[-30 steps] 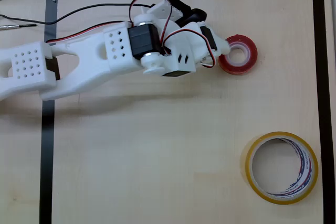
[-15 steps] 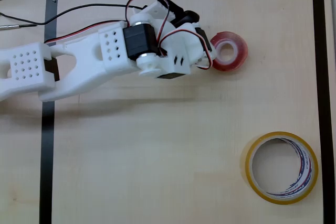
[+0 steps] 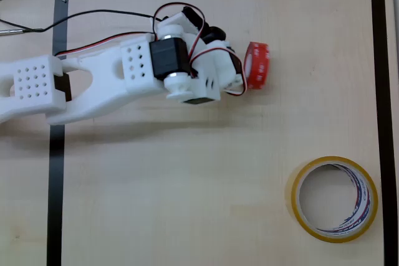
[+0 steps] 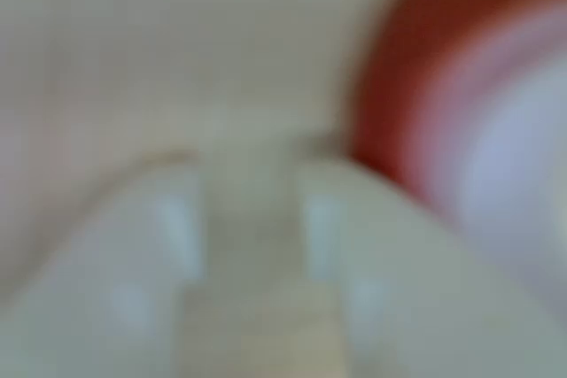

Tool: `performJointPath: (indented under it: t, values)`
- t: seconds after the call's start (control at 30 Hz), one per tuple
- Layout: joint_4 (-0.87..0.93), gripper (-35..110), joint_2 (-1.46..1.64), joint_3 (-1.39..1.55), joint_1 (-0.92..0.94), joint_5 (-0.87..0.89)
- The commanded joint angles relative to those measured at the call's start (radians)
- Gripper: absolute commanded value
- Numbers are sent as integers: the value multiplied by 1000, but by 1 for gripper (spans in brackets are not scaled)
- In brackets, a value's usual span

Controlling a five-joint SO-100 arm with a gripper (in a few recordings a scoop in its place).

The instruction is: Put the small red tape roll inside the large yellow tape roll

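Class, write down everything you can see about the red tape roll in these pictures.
The red tape roll is a small glossy red ring with a whitish core. In the overhead view it is tipped up almost on edge, so its hole hardly shows. It sits at the tip of the white gripper, whose jaws are nearly shut beside it. It lies in the upper middle of the table, far from the yellow roll. The wrist view shows it blurred, at right.
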Motion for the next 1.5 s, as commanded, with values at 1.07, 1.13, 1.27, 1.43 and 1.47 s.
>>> performJointPath:
  t: [1.07,1.13,1.27,1.43,1.47]
  values:
    - [247,25,532,-32,17,-81]
    - [247,27,532,-31,-18,-135]
    - [247,28,511,-25,-78,-201]
    - [247,29,472,-28,-121,-285]
    - [247,29,465,-28,-127,-301]
